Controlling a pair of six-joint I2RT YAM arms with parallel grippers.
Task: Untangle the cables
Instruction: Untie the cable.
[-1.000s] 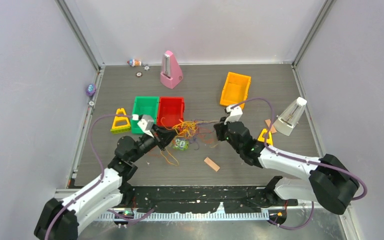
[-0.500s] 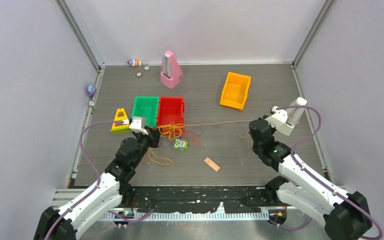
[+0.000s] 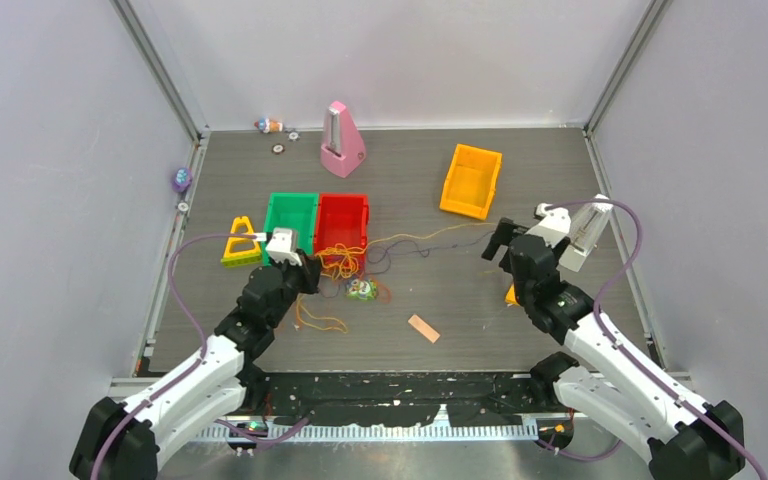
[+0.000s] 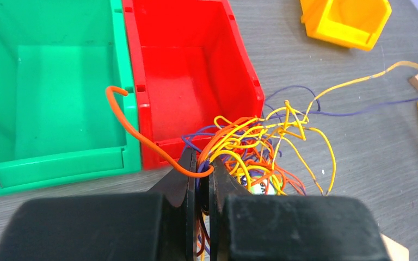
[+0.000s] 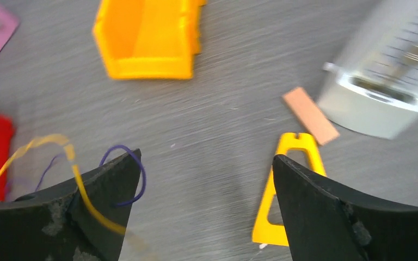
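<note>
left gripper [image 4: 202, 169]: jaws pinched together on the cables [image 4: 258, 142]; an orange strand loops out at 10 o'clock over the green bin [image 4: 128, 81] rim. the bunch hangs from the jaws above the table [image 4: 283, 49] at 6 o'clock of the red bin [image 4: 239, 70], by its near wall. yellow and purple strands trail toward 3 o'clock. right gripper [image 5: 207, 163]: jaws spread wide, gripping nothing; a blurred yellow strand passes over its 9 o'clock finger.

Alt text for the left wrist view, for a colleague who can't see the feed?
The left gripper, jaws shut, pinches a tangle of thin orange, yellow and purple cables above the grey table, by the near corner of an empty red plastic bin. An empty green plastic bin adjoins it on the left; a yellow plastic bin lies top right.
</note>
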